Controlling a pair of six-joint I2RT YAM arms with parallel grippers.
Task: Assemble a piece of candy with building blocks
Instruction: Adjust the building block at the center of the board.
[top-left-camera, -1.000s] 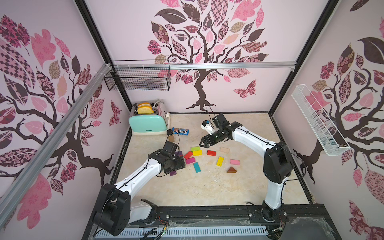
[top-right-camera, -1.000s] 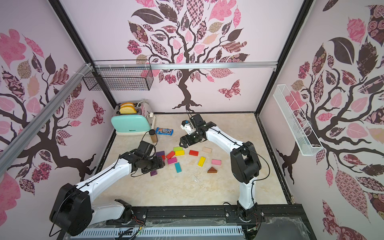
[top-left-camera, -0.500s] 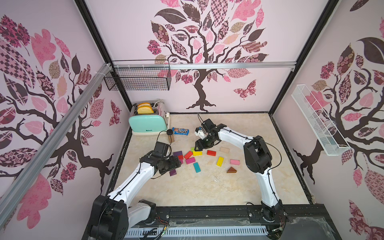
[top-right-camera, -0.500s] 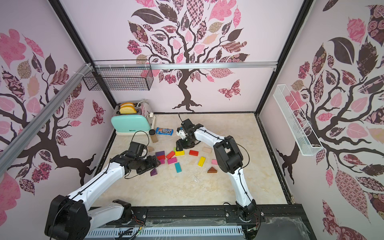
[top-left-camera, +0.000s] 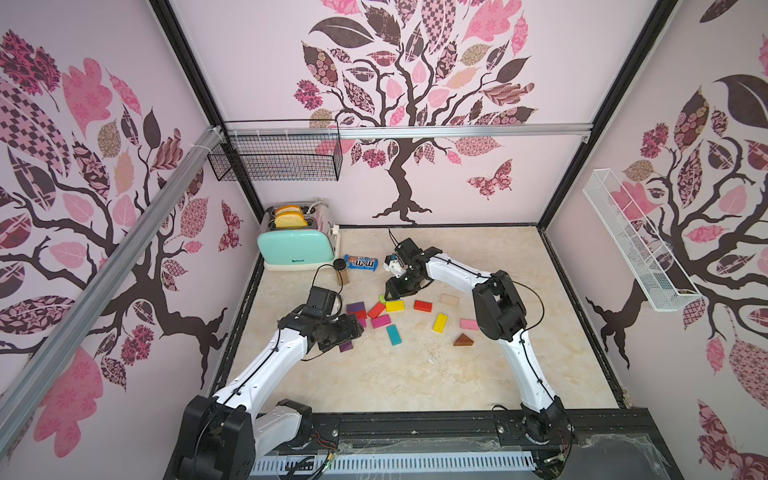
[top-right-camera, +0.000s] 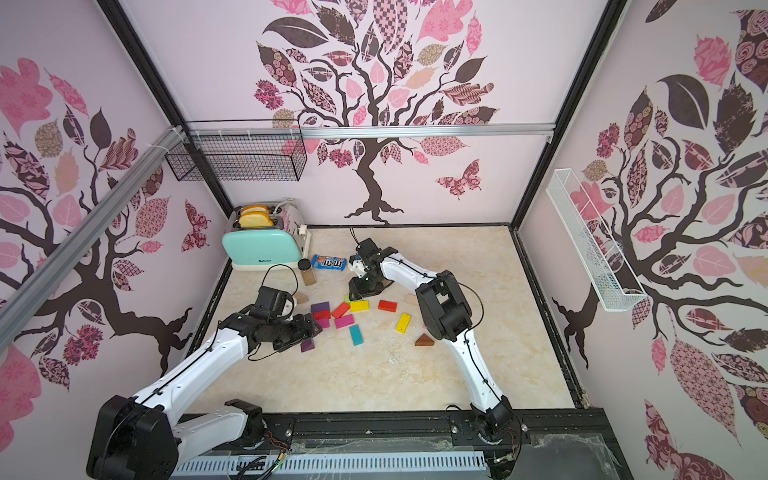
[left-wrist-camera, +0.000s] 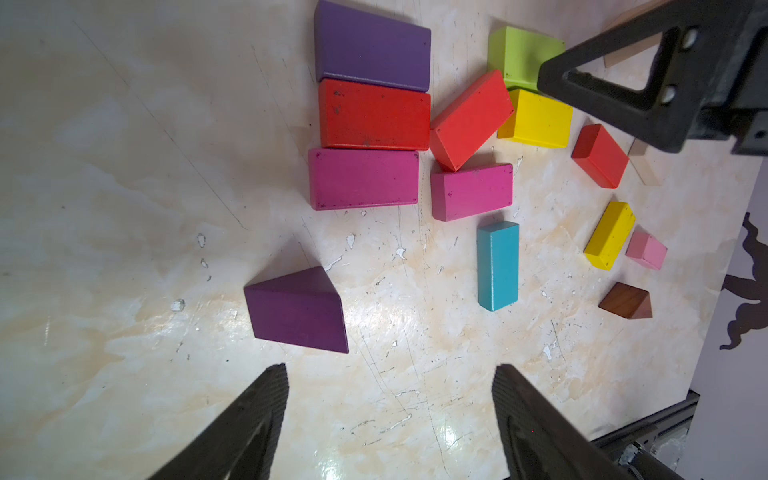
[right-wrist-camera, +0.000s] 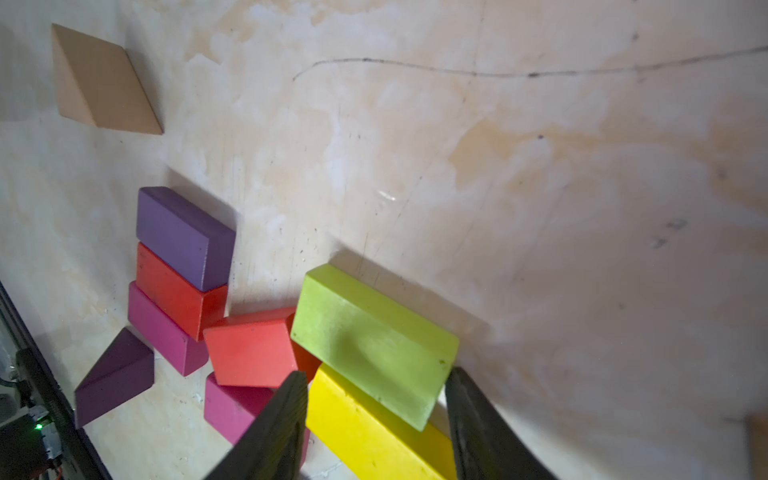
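Note:
The building blocks lie scattered mid-table. A purple (left-wrist-camera: 372, 45), a red (left-wrist-camera: 374, 114) and a magenta rectangle (left-wrist-camera: 363, 178) sit side by side in a row. A purple triangle (left-wrist-camera: 297, 311) lies just ahead of my left gripper (left-wrist-camera: 390, 370), which is open and empty. My right gripper (right-wrist-camera: 376, 374) reaches down over the green block (right-wrist-camera: 374, 345) and the yellow block (right-wrist-camera: 374, 428) beside it. Its jaws are half closed; one finger touches the green block's corner, the other stands between the yellow block and a red one. In a top view it hides most of the green block (top-left-camera: 381, 298).
A mint toaster (top-left-camera: 295, 249), a blue M&M's packet (top-left-camera: 360, 262) and a small black-capped jar (top-left-camera: 341, 272) stand at the back left. Teal (top-left-camera: 394, 335), tan (top-left-camera: 449, 299) and pink (top-left-camera: 469, 323) rectangles and a brown triangle (top-left-camera: 464, 340) lie further right. Wire baskets hang on the walls.
My right arm has swung left and down onto the green and yellow blocks, and its jaws have narrowed. The left arm has drawn back a little, still open.

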